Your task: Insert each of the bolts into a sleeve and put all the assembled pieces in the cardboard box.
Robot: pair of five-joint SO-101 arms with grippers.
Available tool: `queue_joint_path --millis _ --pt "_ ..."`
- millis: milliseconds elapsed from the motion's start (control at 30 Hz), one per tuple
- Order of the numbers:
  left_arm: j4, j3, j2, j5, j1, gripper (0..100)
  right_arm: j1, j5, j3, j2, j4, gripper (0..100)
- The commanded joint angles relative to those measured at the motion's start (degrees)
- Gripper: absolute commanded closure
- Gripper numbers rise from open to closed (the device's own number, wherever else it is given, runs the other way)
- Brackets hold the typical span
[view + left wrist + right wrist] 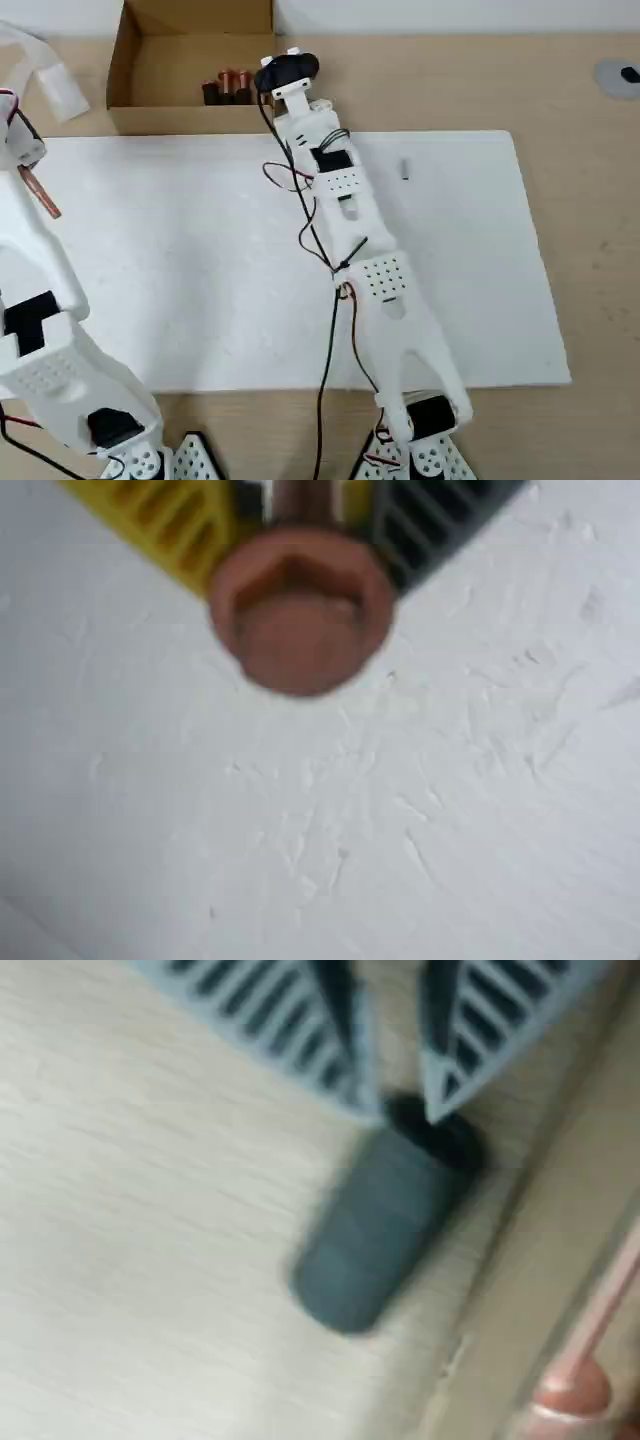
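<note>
So, in the high view, a copper bolt (42, 193) is seen clamped in the left gripper (28, 168) over the left edge of the white foam mat (200, 270). The right gripper (285, 72) is parked at the right wall of the cardboard box (120, 70), where a few assembled pieces (228, 88) are lying. In the left wrist view, the bolt's shank is pinched between the yellow and black fingers (160, 520), above the mat. In the right wrist view, a dark sleeve (385, 1225) is found lying right at that gripper's tip, beside the box wall. How far it's opened can't be told.
</note>
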Motion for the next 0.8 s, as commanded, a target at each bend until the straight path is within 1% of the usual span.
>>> queue_joint_path --millis 0,200,467,567,633,767 --pt "-0.4 -3.0 -5.5 -0.4 -0.8 99 -2.2 -0.4 0.0 -0.9 -0.7 98.8" --pt "-0.4 -2.9 -5.5 -0.4 -0.7 99 -1.3 -0.4 -3.1 -1.0 -0.2 98.9" --pt "-0.4 -2.9 -5.7 -0.4 -0.8 99 -1.2 -0.4 -14.8 -0.9 11.0 98.6" --pt "-0.4 -2.9 -5.8 -0.4 -0.8 99 -1.3 -0.2 -16.5 -0.6 12.3 98.0" --pt "-0.4 -2.9 -5.8 -0.4 -0.8 99 -1.4 -0.2 -15.9 -0.6 12.4 92.4" --pt "-0.4 -2.9 -5.8 -1.2 -0.8 99 -2.1 -0.2 -13.6 -0.6 12.3 73.7"
